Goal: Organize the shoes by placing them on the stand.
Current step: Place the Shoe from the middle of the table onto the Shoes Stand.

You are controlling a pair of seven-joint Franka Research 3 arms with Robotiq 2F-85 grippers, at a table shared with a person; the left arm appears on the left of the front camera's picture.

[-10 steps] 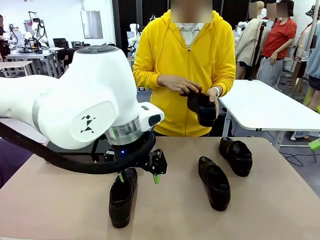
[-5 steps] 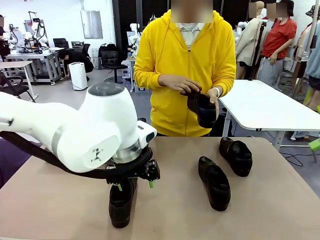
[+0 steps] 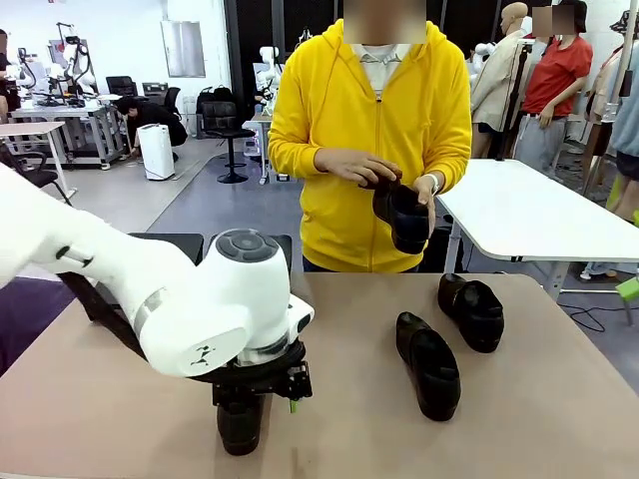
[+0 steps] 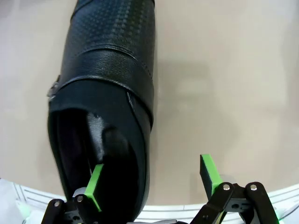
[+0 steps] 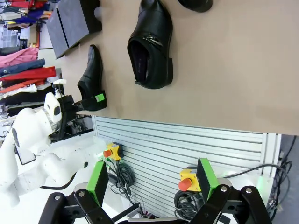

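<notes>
One shoe (image 4: 103, 93) under splayed left hand (image 4: 152, 172), second shoe (image 3: 407, 218) held by person (image 3: 369, 100)

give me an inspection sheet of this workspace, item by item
surface: tan table, no spill or mark seen
job's things: left shoe under the left arm; middle shoe and right shoe lying apart; fourth shoe held by the person; stand, no shoe on the part that shows
clutter: nothing seen
grippers: left claw open, one pad inside the left shoe's opening, the other outside it; right claw open, holding nothing
cables: bundle below the table's near edge
surroundings: white table behind the person; other people farther off
</notes>
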